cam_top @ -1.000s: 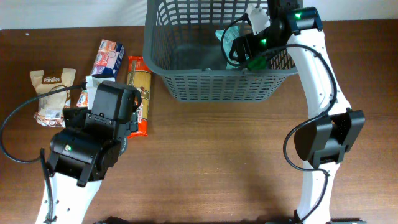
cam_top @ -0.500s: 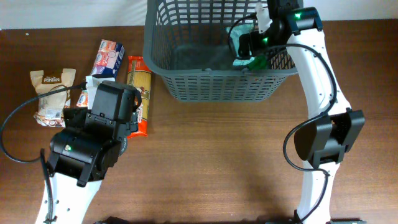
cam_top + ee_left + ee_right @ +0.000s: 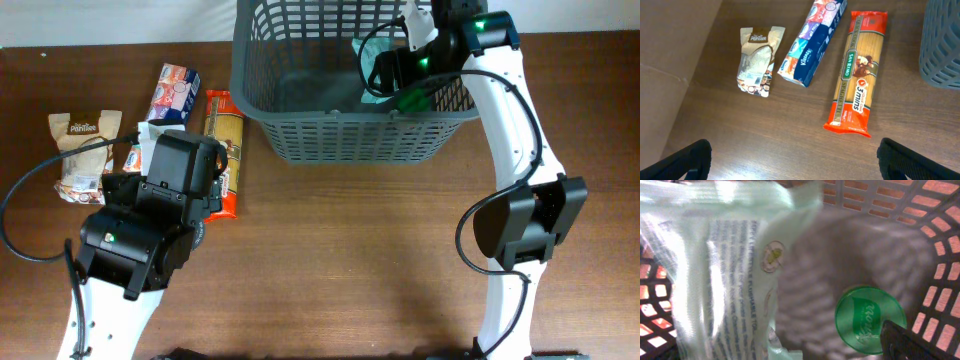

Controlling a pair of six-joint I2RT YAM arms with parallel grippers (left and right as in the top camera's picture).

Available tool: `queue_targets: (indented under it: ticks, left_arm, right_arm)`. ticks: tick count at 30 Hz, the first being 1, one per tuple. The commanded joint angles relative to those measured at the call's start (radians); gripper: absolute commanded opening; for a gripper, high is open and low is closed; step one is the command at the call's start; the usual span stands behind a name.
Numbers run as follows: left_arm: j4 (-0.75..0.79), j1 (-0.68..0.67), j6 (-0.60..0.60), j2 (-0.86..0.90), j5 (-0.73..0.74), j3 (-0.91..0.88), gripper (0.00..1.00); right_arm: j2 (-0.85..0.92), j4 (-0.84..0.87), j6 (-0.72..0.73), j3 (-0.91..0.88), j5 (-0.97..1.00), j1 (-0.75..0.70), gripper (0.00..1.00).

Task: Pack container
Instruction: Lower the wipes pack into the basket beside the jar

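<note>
Groceries lay near the far left corner of the brown wooden table: a long orange-red and clear plastic packet of spaghetti, a blue-and-white rectangular tissue pack just beside it on its left, and a beige printed pouch nearer the left edge, apart from both. The large dark grey plastic basket, rectangular with slotted lattice walls and a thick rim, stood at the far edge of the table around its middle, with the packet of spaghetti close to its left wall but not touching it. The left gripper hung above the table on the near side of the three packets, its dark fingertips wide apart with nothing between them. The right gripper reached down inside the basket at its right end, jaws spread; only one dark fingertip showed in the right wrist view, at the lower right. A pale green printed plastic packet filled the left of that view, blurred, inside the basket; whether the gripper touched it could not be told. A round green lid sat low in the basket near the lattice wall, just beside that fingertip.
</note>
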Motion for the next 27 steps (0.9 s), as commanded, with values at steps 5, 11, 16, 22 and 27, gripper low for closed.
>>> queue_targets:
  ticks: [5, 11, 16, 22, 27]
  left_arm:
    - [-0.001, 0.005, -0.017, -0.005, -0.020, 0.017, 0.99]
    - [-0.001, 0.005, -0.017, -0.005, -0.020, 0.017, 0.99]
    - [-0.001, 0.005, -0.017, -0.005, -0.020, 0.017, 0.99]
    - [-0.001, 0.005, -0.017, -0.005, -0.020, 0.017, 0.99]
    - [-0.001, 0.005, -0.017, -0.005, -0.020, 0.017, 0.99]
  right_arm:
    - [-0.016, 0.005, 0.012, 0.023, 0.016, 0.002, 0.30]
    - [-0.016, 0.004, 0.012, 0.023, 0.068, 0.002, 0.99]
    - [-0.016, 0.002, 0.012, 0.023, 0.132, 0.002, 0.99]
    - [-0.021, -0.020, 0.012, 0.033, 0.190, 0.002, 0.99]
    - [-0.029, -0.024, 0.001, 0.067, 0.111, 0.002, 0.99]
